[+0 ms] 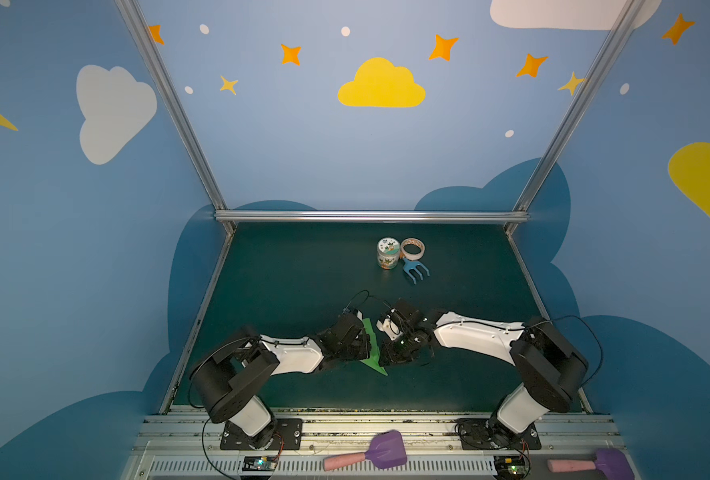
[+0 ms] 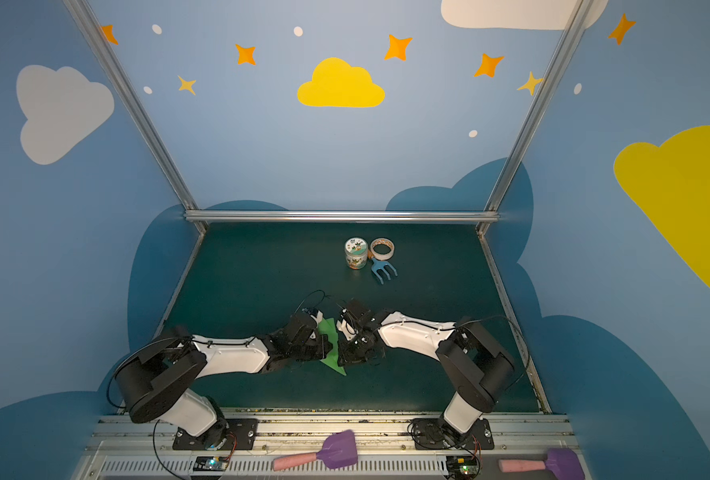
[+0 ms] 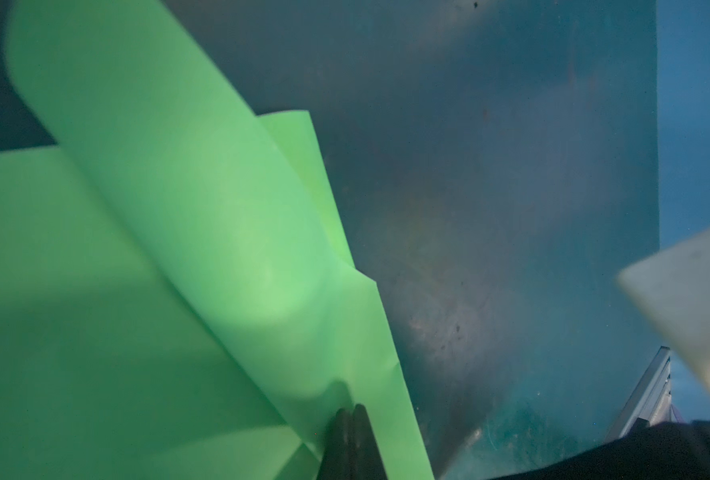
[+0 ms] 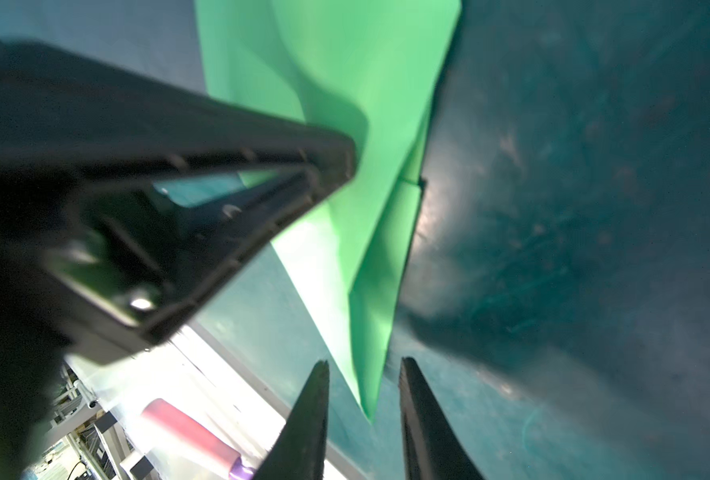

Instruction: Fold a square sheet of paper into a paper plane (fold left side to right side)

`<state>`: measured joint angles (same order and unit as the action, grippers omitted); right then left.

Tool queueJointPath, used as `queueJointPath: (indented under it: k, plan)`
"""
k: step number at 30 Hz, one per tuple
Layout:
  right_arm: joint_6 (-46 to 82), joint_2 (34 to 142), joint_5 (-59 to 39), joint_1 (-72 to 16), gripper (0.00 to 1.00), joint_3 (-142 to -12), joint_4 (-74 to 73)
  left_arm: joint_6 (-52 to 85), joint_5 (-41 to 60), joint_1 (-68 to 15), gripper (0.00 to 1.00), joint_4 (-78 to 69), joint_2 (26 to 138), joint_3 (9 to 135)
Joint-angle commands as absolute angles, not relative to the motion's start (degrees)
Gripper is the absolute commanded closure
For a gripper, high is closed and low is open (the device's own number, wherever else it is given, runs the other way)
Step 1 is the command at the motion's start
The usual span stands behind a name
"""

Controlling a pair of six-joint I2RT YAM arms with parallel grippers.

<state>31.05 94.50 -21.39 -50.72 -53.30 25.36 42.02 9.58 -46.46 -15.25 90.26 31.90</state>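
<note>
Nearest, on the metal front rail [image 1: 428,428], lay two purple plastic scoops with pink handles, one scoop [image 1: 386,451] mid-rail and the other scoop [image 1: 613,463] to the right. Beyond, over the dark green matte surface [image 1: 303,270], the two arms met. The left hand [image 3: 350,409] was pinched tight on the one bright green creased paper plane [image 1: 372,349], pressing it down on the surface. The right hand [image 4: 365,360] stood partly open, its fingers either side of the plane's pointed tip, gripping nothing. Farther back stood one small jar [image 1: 388,253] whose printed label was too small to read, one roll of tape [image 1: 413,248] and one blue toy fork [image 1: 416,270], close together. Blue walls [image 1: 303,145] with painted clouds and stars enclosed it.
</note>
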Motion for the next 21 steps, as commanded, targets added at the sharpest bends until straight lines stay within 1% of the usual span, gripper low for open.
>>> queueJointPath:
  k: [1,11,14,18,21]
  plan:
    - [30.2,96.2,-20.7,-50.5,0.72,-55.5,26.5,42.1,8.3,-46.2,0.96,-12.7,89.8,30.7]
    - [29.5,99.7,-21.7,-50.5,0.77,-58.3,26.5,42.4,7.8,-46.5,0.96,-12.6,88.9,30.2]
    - [29.4,100.5,-22.2,-50.6,0.81,-58.7,26.3,42.5,7.7,-46.5,0.96,-12.6,88.7,30.1]
    - [29.3,101.0,-23.0,-50.6,0.84,-58.6,25.9,42.7,7.6,-46.6,0.96,-12.9,88.4,29.8]
    - [29.3,101.2,-23.5,-50.8,0.85,-58.6,25.6,42.8,7.6,-46.6,0.96,-13.0,88.2,29.6]
